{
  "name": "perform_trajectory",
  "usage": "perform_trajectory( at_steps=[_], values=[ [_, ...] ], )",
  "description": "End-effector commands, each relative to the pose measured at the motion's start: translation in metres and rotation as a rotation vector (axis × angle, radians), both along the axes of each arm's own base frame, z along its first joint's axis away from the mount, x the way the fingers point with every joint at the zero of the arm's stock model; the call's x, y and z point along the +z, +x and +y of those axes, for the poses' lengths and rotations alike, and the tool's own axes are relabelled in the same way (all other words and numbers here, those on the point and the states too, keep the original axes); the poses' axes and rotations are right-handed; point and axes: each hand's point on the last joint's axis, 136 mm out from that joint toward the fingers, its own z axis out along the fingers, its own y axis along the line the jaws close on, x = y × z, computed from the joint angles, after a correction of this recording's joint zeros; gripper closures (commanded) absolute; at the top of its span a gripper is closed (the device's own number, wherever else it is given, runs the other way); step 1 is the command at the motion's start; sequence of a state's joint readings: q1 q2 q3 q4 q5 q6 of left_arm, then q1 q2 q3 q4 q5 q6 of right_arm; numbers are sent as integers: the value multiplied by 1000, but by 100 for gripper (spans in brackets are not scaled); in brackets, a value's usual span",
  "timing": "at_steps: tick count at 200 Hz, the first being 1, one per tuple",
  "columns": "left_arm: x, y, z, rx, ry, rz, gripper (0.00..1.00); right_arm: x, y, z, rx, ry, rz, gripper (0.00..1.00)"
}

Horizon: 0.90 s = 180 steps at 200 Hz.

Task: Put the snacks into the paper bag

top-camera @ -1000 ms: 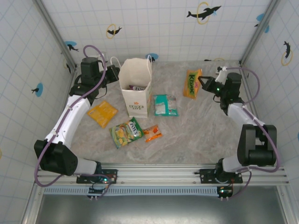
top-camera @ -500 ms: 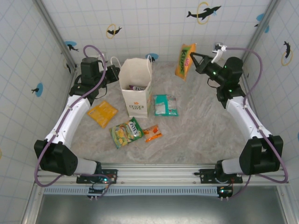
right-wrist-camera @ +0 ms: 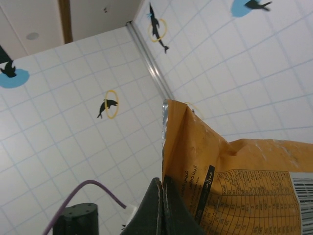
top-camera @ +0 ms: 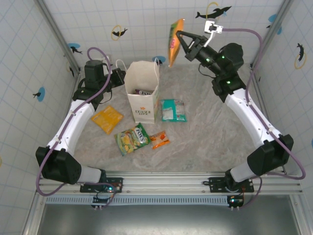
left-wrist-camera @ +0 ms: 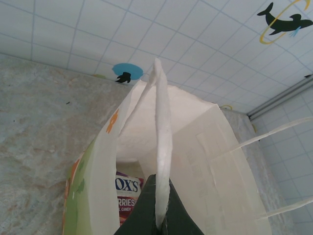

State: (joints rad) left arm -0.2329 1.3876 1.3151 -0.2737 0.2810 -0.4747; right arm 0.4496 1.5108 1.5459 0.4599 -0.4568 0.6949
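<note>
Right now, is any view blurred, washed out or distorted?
Top external: evenly lit, sharp, only faint shadows around the paper bag. Left wrist: the bag's handle sits close to the lens, soft and washed out. Right wrist: print on the orange packet is legible despite sheen.

- "OX'S", "RRIES", "CANDY", partly cut off, on the packet (left-wrist-camera: 128,193) inside the paper bag (left-wrist-camera: 205,161).
- "FOX'S" on the green-yellow packet (top-camera: 133,138).
- The bag's front lettering (top-camera: 143,113): too small to read.
- Orange packet (right-wrist-camera: 234,186): barcode (right-wrist-camera: 301,188), fine print illegible.
</note>
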Motion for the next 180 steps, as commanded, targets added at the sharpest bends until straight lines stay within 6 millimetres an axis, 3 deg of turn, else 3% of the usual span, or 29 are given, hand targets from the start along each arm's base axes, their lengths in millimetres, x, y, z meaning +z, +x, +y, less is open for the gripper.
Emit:
perform_trajectory(
  at_steps=[1,40,65,118,180],
  values=[
    [16,1,-1,-12,-29,-52,100,30,-14,18,17,35,-91,100],
    [15,1,-2,-15,-30,-50,100,42,-26,53,79,42,-136,100],
    [15,1,-2,-17,-30,-50,100,39,-24,73,122,39,-124,100],
    [18,-1,-1,-17,-27,-59,100,-13,-18,106,194,0,39,100],
    [14,-1,0,-9,-20,-53,100,-72,-5,119,171,-18,262,100]
  ],
)
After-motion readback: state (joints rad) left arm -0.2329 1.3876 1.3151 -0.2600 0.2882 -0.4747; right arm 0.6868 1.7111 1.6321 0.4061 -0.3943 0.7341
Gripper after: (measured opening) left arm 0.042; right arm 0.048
